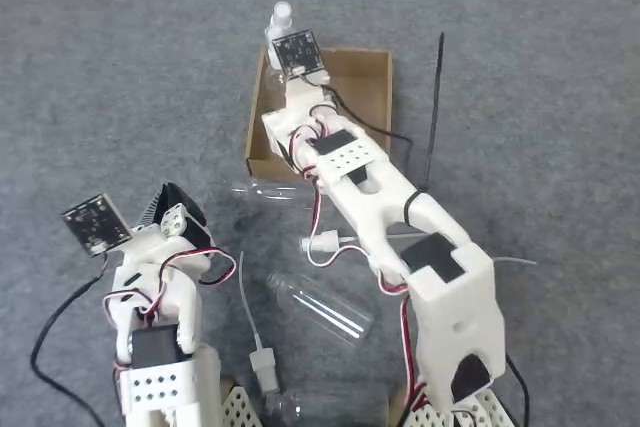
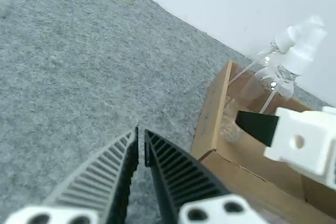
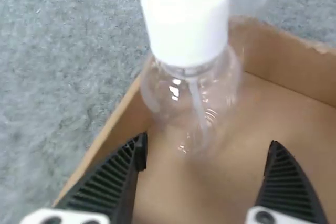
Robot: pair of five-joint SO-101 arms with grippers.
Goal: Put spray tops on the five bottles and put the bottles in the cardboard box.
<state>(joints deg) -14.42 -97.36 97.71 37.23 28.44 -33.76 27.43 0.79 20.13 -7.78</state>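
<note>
The right claw (image 3: 207,148) hangs over the far-left part of the shallow brown cardboard box (image 3: 294,61) with its black ribbed jaws spread wide and gripping nothing. Just beyond its fingertips an upright clear plastic bottle with a white spray top (image 3: 189,87) stands on the box floor against the corner walls, apart from both jaws. By my reading that bottle is delivered, and the next job lies behind this arm, not ahead of it. In the high view a bare clear bottle (image 1: 322,309) lies on its side on the grey carpeted table (image 1: 540,197) between the two arms. Its long axis runs diagonally and its neck points toward the left arm. A loose white spray top with a dip tube (image 1: 264,359) lies near that neck, and a second loose spray top (image 1: 322,243) sits close by the right arm. Another bare bottle (image 1: 262,190) lies crosswise just beside the box's near wall, and a further one (image 1: 330,407) lies at the near edge. The left claw (image 2: 140,135) is clenched on nothing, raised over the carpet and aimed toward the box. It seems the nearer one to the crosswise bottle. The left wrist view adds what the right wrist view hides: two spray heads side by side, so a second capped bottle (image 2: 273,61) apparently stands in the box.
</note>
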